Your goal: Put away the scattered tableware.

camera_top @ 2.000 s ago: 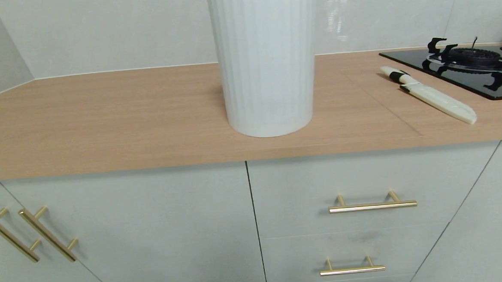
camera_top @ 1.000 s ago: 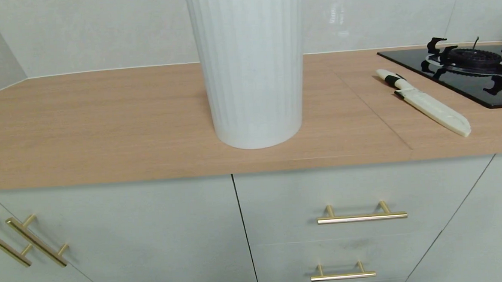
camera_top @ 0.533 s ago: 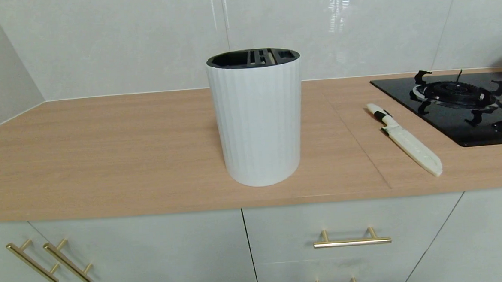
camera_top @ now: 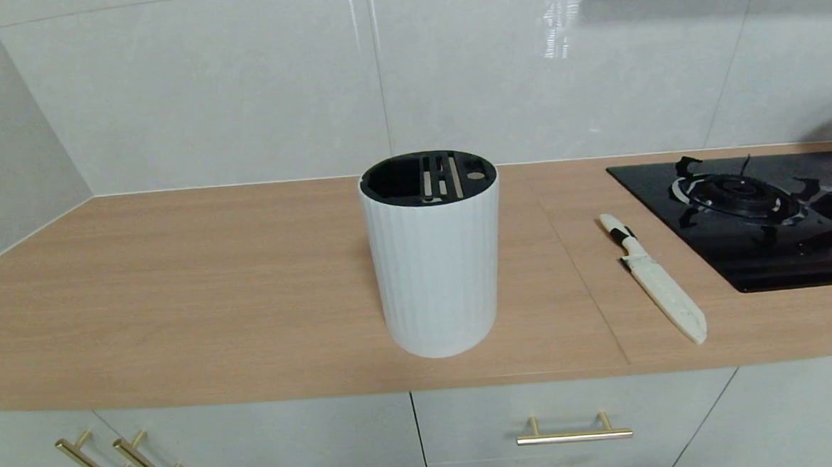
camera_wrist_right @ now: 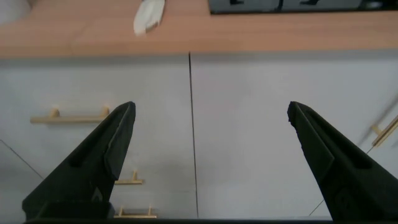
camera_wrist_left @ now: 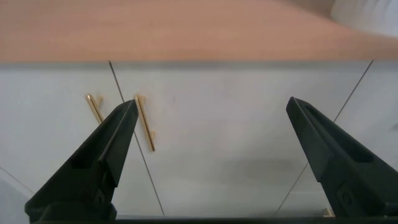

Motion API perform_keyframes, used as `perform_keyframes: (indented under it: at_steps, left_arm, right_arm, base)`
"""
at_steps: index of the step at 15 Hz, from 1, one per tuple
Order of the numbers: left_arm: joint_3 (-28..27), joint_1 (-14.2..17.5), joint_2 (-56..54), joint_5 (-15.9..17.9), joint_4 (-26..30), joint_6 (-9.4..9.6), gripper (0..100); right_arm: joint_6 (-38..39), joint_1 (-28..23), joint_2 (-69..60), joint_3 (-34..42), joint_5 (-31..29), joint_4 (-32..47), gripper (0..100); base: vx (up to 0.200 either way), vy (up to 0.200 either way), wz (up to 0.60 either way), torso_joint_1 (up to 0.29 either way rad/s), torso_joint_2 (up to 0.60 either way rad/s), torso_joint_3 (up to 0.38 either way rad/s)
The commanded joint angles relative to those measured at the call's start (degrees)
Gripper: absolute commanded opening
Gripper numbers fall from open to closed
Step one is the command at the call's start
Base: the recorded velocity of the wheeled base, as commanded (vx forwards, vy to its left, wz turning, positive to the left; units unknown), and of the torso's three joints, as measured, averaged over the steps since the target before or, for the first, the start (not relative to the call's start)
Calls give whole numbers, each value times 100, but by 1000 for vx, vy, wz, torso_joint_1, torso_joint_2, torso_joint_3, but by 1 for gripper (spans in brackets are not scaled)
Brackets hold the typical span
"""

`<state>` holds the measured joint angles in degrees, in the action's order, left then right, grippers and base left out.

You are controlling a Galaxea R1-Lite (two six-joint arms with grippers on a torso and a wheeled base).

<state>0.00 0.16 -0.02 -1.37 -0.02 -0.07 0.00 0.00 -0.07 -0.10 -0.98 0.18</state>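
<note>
Surface: A wooden table (camera_top: 177, 289) is seen running from left to right, with white cabinet fronts (camera_top: 256, 448) and gold handles (camera_top: 575, 436) set below its near edge.
Room: A wall (camera_top: 202, 88) of pale glossy tiles is set behind the table, and a black gas hob (camera_top: 742, 209) is let into the table at the far right.
Holder: A white ribbed knife holder (camera_top: 435, 261) with a black slotted top is stood upright near the middle of the table.
Knife: A white-bladed knife (camera_top: 652, 278) is laid flat on the table between the knife holder and the gas hob. It touches neither, and its tip is turned toward the near edge.
Left gripper: The left gripper (camera_wrist_left: 211, 102) is held spread wide in front of the cabinet fronts, lower than the table's edge.
Right gripper: The right gripper (camera_wrist_right: 210, 106) is likewise spread wide before the cabinet fronts. The knife's tip is seen on the table beyond it, well apart.
</note>
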Motion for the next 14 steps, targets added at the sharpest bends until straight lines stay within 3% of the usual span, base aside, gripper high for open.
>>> perform_keyframes:
  at_steps: [1, 14]
  left_arm:
    - [0, 2, 2, -4, -6, -1, 100]
    - [0, 2, 2, -4, -6, -1, 100]
  right_arm:
    - [0, 0, 7, 1, 1, -1, 100]
    - [9, 0, 7, 1, 1, -1, 100]
  base:
    - [0, 0, 0, 217, -500, -300]
    - [0, 0, 0, 247, -549, -301]
